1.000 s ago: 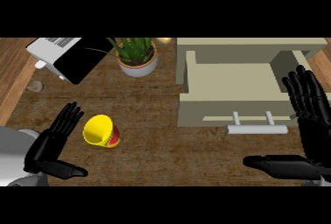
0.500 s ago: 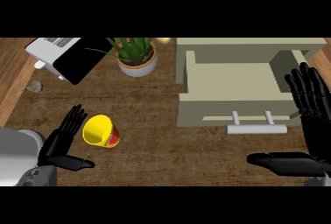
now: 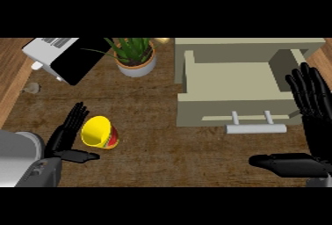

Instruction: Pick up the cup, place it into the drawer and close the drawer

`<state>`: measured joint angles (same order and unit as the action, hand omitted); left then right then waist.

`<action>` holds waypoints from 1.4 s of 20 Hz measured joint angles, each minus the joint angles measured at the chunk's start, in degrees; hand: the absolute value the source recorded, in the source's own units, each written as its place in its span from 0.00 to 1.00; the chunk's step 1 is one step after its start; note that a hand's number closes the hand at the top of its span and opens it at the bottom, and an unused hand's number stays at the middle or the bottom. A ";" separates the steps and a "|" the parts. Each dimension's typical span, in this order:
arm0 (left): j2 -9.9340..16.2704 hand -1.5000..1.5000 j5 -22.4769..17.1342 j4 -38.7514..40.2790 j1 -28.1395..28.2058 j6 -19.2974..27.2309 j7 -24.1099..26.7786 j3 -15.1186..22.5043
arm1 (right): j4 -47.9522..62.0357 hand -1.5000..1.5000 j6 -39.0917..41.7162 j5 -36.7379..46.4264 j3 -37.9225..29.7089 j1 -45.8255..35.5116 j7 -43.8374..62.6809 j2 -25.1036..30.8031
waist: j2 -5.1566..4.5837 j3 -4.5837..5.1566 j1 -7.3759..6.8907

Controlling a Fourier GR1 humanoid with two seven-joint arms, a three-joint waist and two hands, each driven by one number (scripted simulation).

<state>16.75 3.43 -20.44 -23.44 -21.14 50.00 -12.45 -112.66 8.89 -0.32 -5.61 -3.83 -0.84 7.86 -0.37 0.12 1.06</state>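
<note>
Nothing's really been done yet: the cup (image 3: 99, 132) is standing upright on the worktop (image 3: 168, 149), just beside the open left robot hand (image 3: 66, 139), not gripped. The drawer (image 3: 236, 85) is pulled open already. The right robot hand (image 3: 311, 115) is held open by the drawer. A plant (image 3: 135, 56) sits off the path.

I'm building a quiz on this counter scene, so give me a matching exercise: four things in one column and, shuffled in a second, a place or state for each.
Things:
1. cup
2. drawer
3. potted plant
4. right hand

Places or states:
A. pulled open, nothing inside
B. open, fingers up, at the view's right edge
C. yellow, upright beside the left hand
D. at the counter's back, left of the drawer

Pairs: 1-C, 2-A, 3-D, 4-B
</note>
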 measured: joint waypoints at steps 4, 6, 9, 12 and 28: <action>0.12 0.00 1.17 3.14 -0.54 0.75 2.71 0.55 | -0.83 0.00 0.39 -0.45 -0.09 -0.55 1.08 0.39 | -0.07 0.05 0.16; 0.31 0.00 1.41 4.36 -1.47 0.81 3.15 0.59 | -0.35 0.00 0.93 -1.50 -1.13 -1.37 1.63 1.14 | -0.11 0.07 0.22; -0.11 0.00 1.78 5.68 -2.62 1.10 3.87 0.78 | -0.32 0.00 0.73 -0.84 -0.41 -0.59 0.82 0.40 | -0.17 0.07 0.39; -1.22 0.00 2.11 6.80 -3.24 1.89 4.78 0.92 | 0.13 0.00 0.55 -0.47 -0.25 -0.91 0.62 0.19 | -0.21 0.09 0.43; -4.29 1.00 0.34 6.68 -5.36 -3.72 3.50 1.23 | 0.62 0.00 0.86 0.25 0.84 0.09 -0.20 -0.54 | -0.25 0.11 0.49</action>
<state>12.47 3.77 -13.76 -28.80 -24.86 53.50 -11.22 -112.04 9.76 -0.07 -4.77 -3.75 -1.04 7.32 -0.61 0.23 1.56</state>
